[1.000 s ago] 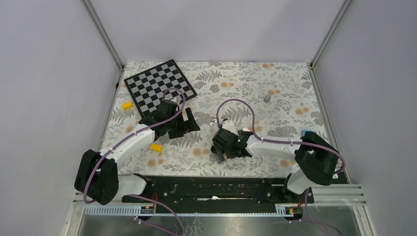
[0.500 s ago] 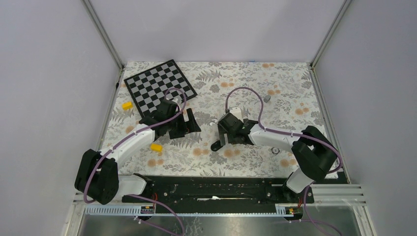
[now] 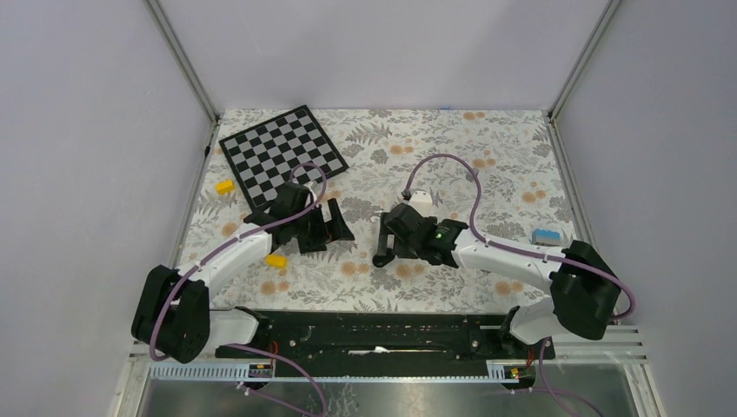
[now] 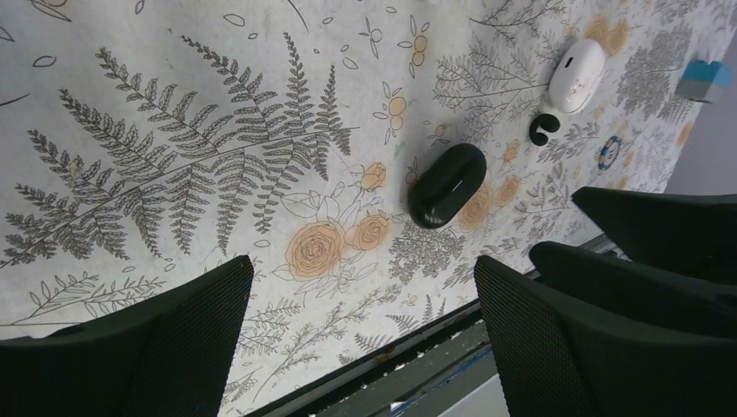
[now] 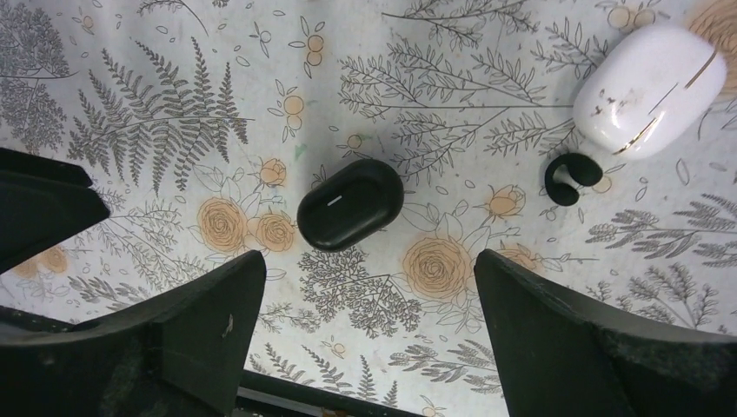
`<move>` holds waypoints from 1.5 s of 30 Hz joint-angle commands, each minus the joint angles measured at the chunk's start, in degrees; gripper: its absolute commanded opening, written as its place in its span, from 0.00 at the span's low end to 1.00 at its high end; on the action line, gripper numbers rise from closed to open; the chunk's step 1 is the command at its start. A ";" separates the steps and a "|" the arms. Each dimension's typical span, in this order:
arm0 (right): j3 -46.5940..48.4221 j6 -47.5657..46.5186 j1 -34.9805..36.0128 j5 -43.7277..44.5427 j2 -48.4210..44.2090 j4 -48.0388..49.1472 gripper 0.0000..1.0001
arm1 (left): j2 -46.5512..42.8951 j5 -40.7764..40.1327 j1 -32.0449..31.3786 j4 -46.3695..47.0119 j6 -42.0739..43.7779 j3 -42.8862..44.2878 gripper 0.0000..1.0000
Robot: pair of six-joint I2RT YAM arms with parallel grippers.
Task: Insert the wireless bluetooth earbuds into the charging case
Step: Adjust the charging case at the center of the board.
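From above, we see the left end effector [image 3: 333, 224] low over the floral-patterned surface [image 3: 487, 139] left of centre, and the right end effector [image 3: 384, 243] just right of centre. A black-and-white checkered board [image 3: 282, 152] lies at upper left. Two small yellow blocks [image 3: 225, 186] sit near the left arm, and a blue block [image 3: 546, 235] sits at the right edge. We cannot pick out the buds here; the right arm probably covers them.

In the left wrist view, the fingers are spread wide with nothing between them. The flat black oval charging case lies right of centre. A white rounded plastic object sits at upper right. A tiny black curled earbud [image 4: 544, 129] lies just beside it, to its lower left.

In the right wrist view, the fingers also stand wide apart and empty, with the case just above the gap between them. The white object is at upper right, and the earbud lies close against its lower left edge; whether they touch we cannot tell. We see only one bud.

We judge the task barely begun, at the approach stage. The next move calls for getting the case lid open. After that it needs a fine pinch on the bud, steering clear of the white object.
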 commanded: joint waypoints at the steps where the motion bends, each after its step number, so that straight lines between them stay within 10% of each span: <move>1: 1.64 6.26 0.65 1.82 2.36 -1.78 0.93 | -3.99 1.27 2.31 -0.57 -0.84 1.18 0.99; 5: 2.08 4.02 1.02 0.55 4.57 -0.58 0.68 | -5.47 -0.72 3.77 -2.25 0.27 1.04 0.99; 14: 1.77 -11.00 1.69 -4.33 4.72 2.38 0.42 | -6.26 -2.61 3.71 -4.50 1.03 2.10 0.99; 22: 5.83 -29.02 1.39 -3.48 7.65 0.43 0.63 | -4.37 -4.06 3.79 -5.96 0.51 1.56 0.99; 35: 16.19 -26.97 -4.07 -0.22 22.35 -2.09 0.44 | -5.35 -5.40 5.85 -8.65 -1.72 1.12 0.99; 45: 6.45 -21.70 -1.95 -4.53 16.03 -0.34 0.42 | -2.12 -5.21 8.16 -10.74 2.38 4.08 0.99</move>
